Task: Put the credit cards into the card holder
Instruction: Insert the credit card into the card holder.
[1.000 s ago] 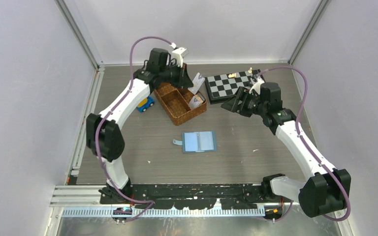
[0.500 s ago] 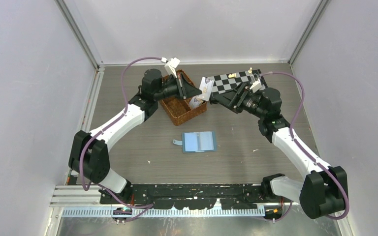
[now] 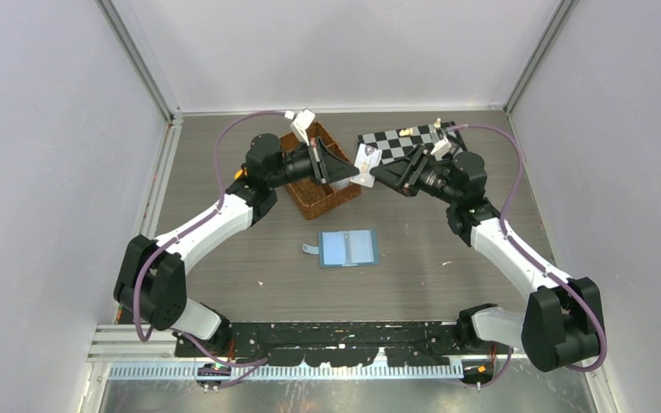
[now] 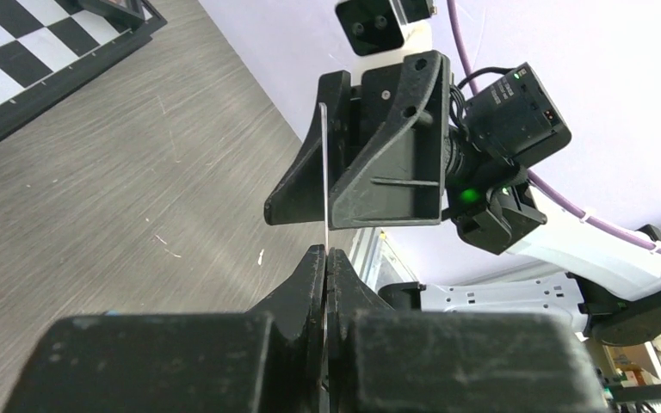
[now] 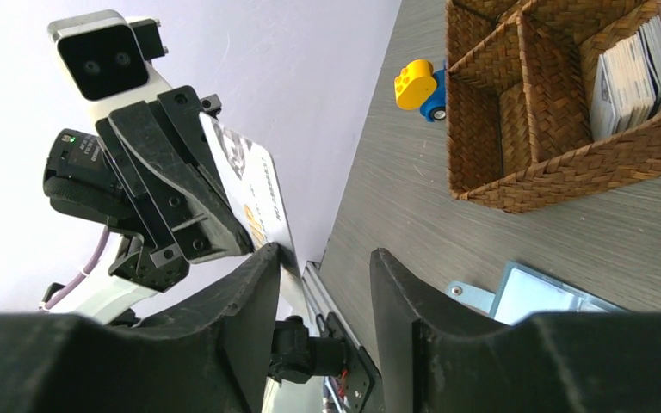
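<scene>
A white credit card (image 3: 366,162) with small print hangs in the air beside the basket, with my left gripper (image 3: 350,169) shut on one end. It shows edge-on (image 4: 324,172) above the left gripper (image 4: 325,255) in the left wrist view. My right gripper (image 3: 377,172) meets it from the right, jaws apart. In the right wrist view the card (image 5: 254,194) ends at the tip of one finger (image 5: 250,301) of the right gripper (image 5: 323,267); nothing is clamped. More credit cards (image 5: 633,73) stand in a basket compartment. The teal card holder (image 3: 349,248) lies open on the table, its snap tab (image 5: 469,294) to the left.
The brown wicker divided basket (image 3: 310,196) sits under the left gripper. A chessboard (image 3: 400,142) with a few pieces lies at the back right. A yellow and blue toy car (image 5: 419,86) stands beside the basket. Walls close in the table on three sides.
My left gripper has carried the card up and toward the front. The right gripper has come left to meet it, and its jaws have narrowed.
</scene>
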You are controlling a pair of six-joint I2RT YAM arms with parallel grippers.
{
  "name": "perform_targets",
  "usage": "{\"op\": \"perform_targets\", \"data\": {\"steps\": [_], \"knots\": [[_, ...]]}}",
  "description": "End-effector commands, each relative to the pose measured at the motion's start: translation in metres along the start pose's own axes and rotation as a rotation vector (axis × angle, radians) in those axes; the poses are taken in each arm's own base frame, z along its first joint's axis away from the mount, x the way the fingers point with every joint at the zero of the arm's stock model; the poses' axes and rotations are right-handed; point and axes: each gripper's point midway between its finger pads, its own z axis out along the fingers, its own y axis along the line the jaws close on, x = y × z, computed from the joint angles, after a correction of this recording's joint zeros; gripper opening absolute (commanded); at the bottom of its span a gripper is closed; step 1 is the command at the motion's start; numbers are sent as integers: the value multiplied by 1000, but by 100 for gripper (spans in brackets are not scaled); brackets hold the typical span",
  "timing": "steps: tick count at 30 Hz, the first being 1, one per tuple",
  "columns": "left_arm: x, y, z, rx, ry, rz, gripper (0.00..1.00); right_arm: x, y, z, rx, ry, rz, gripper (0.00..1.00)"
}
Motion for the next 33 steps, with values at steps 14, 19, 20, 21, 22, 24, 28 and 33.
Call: {"op": "perform_targets", "data": {"steps": [14,19,20,21,22,24,28,33], "knots": [[29,21,-5,-109,81,24,36,1,16,2,-52,32,-29,3],[60,70,-38,-369,163,66,51,32,-37,-9,167,131,-27,0],[67,78,-45,-412,179,66,52,41,-45,-11,197,164,-25,1],[73,84,-52,-443,193,64,52,50,-53,-13,220,197,-24,1],[80,90,-58,-474,208,59,53,60,-59,-15,244,231,-14,0],[95,101,-71,-527,237,41,54,79,-71,-16,281,293,-6,0],[122,120,-91,-611,294,0,56,112,-87,-10,322,403,-11,0],[145,137,-101,-663,347,-54,58,138,-106,0,382,483,-19,1]]}}
